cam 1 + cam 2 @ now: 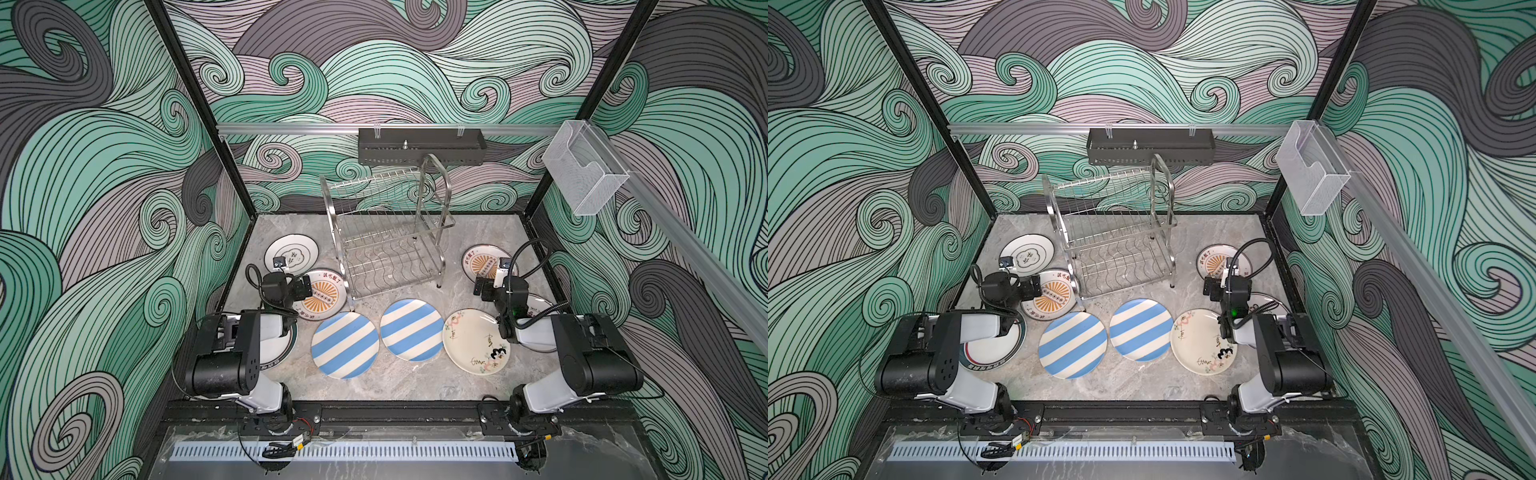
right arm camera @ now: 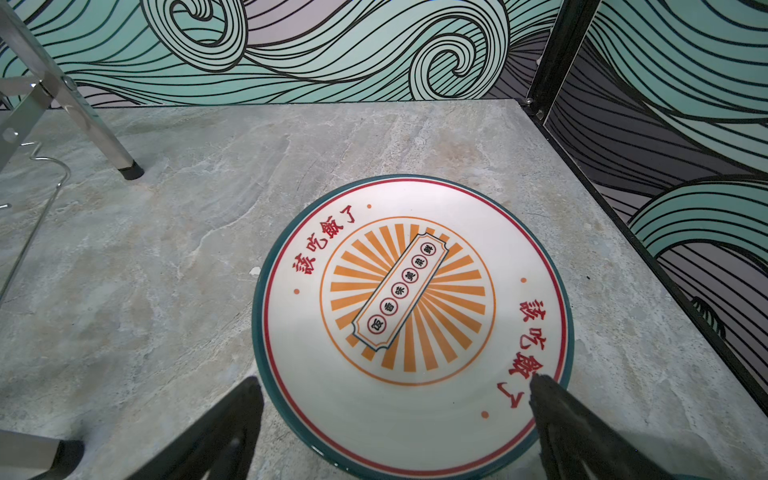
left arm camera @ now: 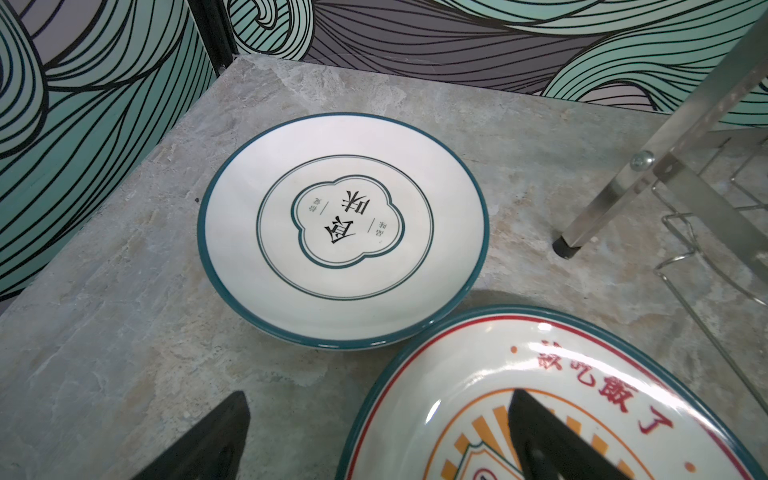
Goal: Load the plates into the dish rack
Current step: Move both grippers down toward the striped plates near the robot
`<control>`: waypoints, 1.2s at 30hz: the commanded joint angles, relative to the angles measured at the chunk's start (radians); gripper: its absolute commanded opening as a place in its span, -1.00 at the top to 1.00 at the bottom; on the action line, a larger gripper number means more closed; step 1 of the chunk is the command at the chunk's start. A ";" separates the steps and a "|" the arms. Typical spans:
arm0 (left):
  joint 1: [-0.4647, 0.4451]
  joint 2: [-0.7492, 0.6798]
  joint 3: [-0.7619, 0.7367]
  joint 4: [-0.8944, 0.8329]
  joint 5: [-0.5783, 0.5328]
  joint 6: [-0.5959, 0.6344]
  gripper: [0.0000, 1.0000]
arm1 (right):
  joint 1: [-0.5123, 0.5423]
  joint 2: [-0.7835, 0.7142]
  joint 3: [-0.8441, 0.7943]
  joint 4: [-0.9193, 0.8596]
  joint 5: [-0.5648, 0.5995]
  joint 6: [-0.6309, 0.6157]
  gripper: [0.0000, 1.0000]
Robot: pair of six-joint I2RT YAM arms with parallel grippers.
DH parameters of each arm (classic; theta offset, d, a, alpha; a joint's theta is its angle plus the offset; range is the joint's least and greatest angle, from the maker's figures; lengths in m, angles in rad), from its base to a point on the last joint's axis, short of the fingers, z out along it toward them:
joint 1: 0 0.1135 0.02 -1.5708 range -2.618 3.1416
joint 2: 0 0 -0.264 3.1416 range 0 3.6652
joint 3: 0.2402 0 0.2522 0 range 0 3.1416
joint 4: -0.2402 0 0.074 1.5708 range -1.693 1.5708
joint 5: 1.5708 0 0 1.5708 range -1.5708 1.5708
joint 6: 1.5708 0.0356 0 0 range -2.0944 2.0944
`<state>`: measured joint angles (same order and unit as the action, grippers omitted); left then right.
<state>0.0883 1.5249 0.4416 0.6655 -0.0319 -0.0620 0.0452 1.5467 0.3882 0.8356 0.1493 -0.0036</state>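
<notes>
Marble tabletop, wave-patterned walls

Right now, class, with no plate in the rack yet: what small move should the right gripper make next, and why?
Probably lower the right gripper toward the near rim of the orange-sunburst plate beneath it: its jaws stand open above that plate, holding nothing.

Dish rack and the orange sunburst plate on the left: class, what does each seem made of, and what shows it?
Dish rack: likely polished steel, given shiny wires and reflective tube frames. Orange sunburst plate: probably glazed ceramic, given bright highlights on its smooth white face and printed pattern.
</notes>
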 commanded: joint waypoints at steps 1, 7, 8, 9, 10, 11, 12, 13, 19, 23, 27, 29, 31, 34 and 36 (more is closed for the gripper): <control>-0.007 -0.001 0.029 -0.003 0.002 0.011 -0.97 | -0.005 -0.007 0.011 0.020 -0.010 -0.004 -0.98; -0.007 -0.001 0.029 -0.004 0.003 0.011 -0.97 | -0.005 -0.009 0.010 0.022 -0.009 -0.004 -0.99; -0.007 -0.001 0.029 -0.003 0.003 0.011 -0.97 | -0.005 -0.009 0.011 0.021 -0.009 -0.003 -0.99; -0.007 -0.002 0.029 -0.003 0.003 0.011 -0.97 | -0.005 -0.010 0.008 0.026 -0.013 -0.004 -0.99; -0.008 -0.001 0.029 -0.001 0.003 0.014 -0.97 | -0.005 -0.011 0.016 0.017 -0.026 -0.009 -0.92; -0.011 -0.002 0.036 -0.003 -0.005 0.024 -0.97 | -0.005 -0.019 0.030 -0.028 -0.040 -0.012 -0.88; -0.012 -0.016 0.056 -0.035 -0.019 0.022 -0.97 | -0.006 -0.028 0.030 -0.028 -0.039 -0.011 -0.86; -0.012 -0.040 0.084 -0.099 -0.026 0.023 -0.97 | -0.006 -0.033 0.034 -0.018 -0.028 -0.009 -0.85; -0.024 -0.238 0.255 -0.482 0.002 -0.180 -0.97 | -0.006 -0.221 0.232 -0.486 -0.149 0.035 -0.94; -0.052 -0.350 0.353 -0.712 0.069 -0.322 -0.97 | 0.007 -0.345 0.344 -0.730 -0.348 0.169 -0.94; -0.068 -0.479 0.380 -0.912 0.171 -0.363 -0.97 | 0.060 -0.454 0.364 -0.871 -0.512 0.339 -0.92; -0.077 -0.544 0.353 -0.960 0.246 -0.382 -0.97 | 0.117 -0.491 0.370 -0.958 -0.566 0.378 -0.91; -0.087 -0.605 0.319 -1.022 0.294 -0.408 -0.97 | 0.186 -0.535 0.360 -1.042 -0.601 0.393 -0.89; -0.105 -0.693 0.271 -1.127 0.317 -0.454 -0.97 | 0.283 -0.629 0.289 -1.101 -0.619 0.450 -0.87; -0.120 -0.754 0.239 -1.191 0.293 -0.474 -0.97 | 0.337 -0.708 0.201 -1.075 -0.629 0.546 -0.85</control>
<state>-0.0132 0.8268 0.7078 -0.3374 0.2214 -0.4679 0.3355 0.9192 0.6689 -0.1417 -0.4145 0.4015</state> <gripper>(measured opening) 0.986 0.927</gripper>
